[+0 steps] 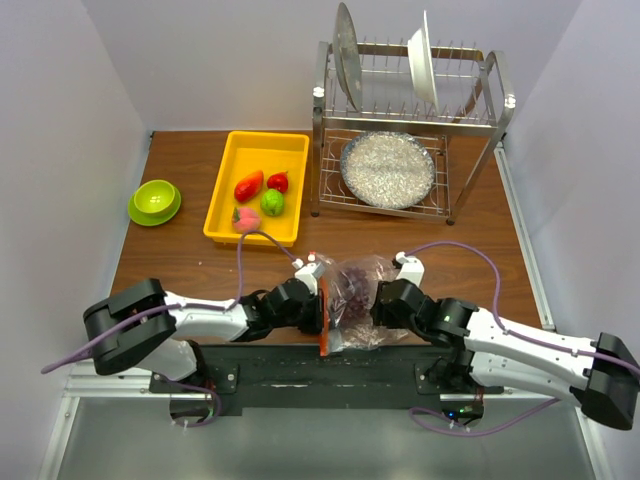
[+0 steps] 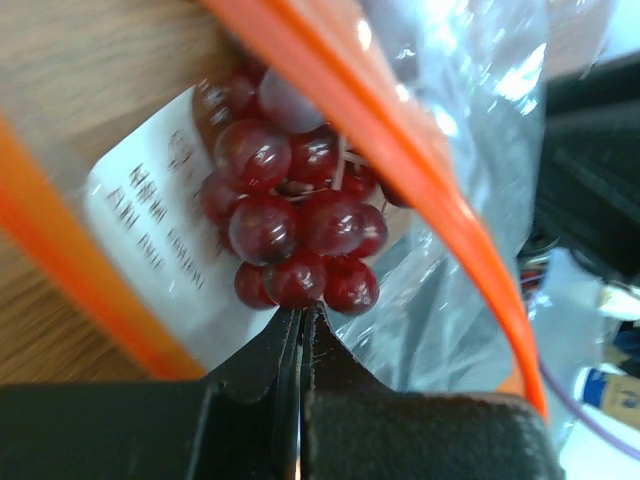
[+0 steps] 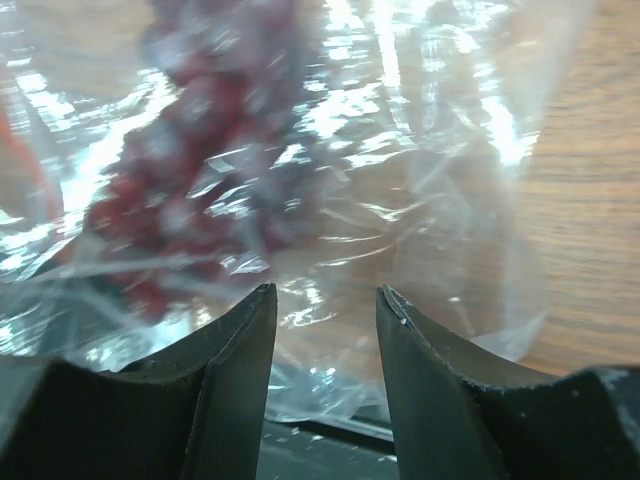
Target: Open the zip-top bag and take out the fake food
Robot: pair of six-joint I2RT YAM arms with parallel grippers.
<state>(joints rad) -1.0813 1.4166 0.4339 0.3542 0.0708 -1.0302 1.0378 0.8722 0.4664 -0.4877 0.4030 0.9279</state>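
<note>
Bright and evenly lit from overhead in the top view, sharp throughout, with only soft, faint shadows under the dish rack (image 1: 320, 150) and a slight bowing of straight lines toward the edges. Heavy blur in the left wrist view on the orange zip strip (image 2: 400, 130) near the lens; better focus on the grape bunch (image 2: 295, 230). White glare streaks across the zip-top bag (image 3: 400, 170) in the right wrist view, smearing the contents; dark, crisp silhouette of the right gripper (image 3: 325, 292).
</note>
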